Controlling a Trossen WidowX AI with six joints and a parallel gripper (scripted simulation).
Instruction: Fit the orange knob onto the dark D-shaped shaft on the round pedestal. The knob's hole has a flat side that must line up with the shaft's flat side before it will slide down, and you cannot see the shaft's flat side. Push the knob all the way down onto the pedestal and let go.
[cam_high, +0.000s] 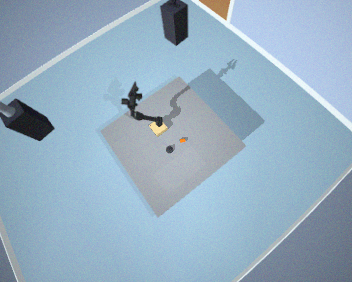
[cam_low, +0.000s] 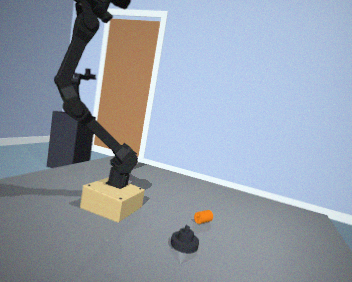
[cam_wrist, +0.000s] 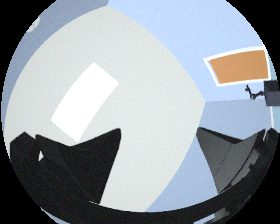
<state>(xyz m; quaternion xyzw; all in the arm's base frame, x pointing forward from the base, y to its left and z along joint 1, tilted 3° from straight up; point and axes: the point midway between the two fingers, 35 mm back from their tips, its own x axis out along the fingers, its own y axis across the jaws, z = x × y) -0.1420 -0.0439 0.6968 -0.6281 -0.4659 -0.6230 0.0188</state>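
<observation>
The orange knob (cam_high: 183, 140) (cam_low: 203, 216) lies on its side on the grey table top. The round dark pedestal (cam_high: 169, 149) (cam_low: 185, 243) stands near it, with the dark shaft (cam_low: 187, 228) upright on top and nothing fitted over it. The shaft's flat side cannot be made out. My gripper (cam_wrist: 159, 130) is open, its two dark fingers wide apart with nothing between them. The wrist view shows only ceiling and walls past the fingers, so the gripper faces upward, high above the table and far from the knob. The exterior view cuts off its tip.
The arm stands on a pale wooden base block (cam_high: 157, 130) (cam_low: 101, 201) on the grey table top (cam_high: 210, 135) (cam_low: 280, 250). The knob and pedestal are close to each other, a short way from the block. Dark boxes (cam_high: 175, 24) (cam_high: 30, 120) stand beyond the table.
</observation>
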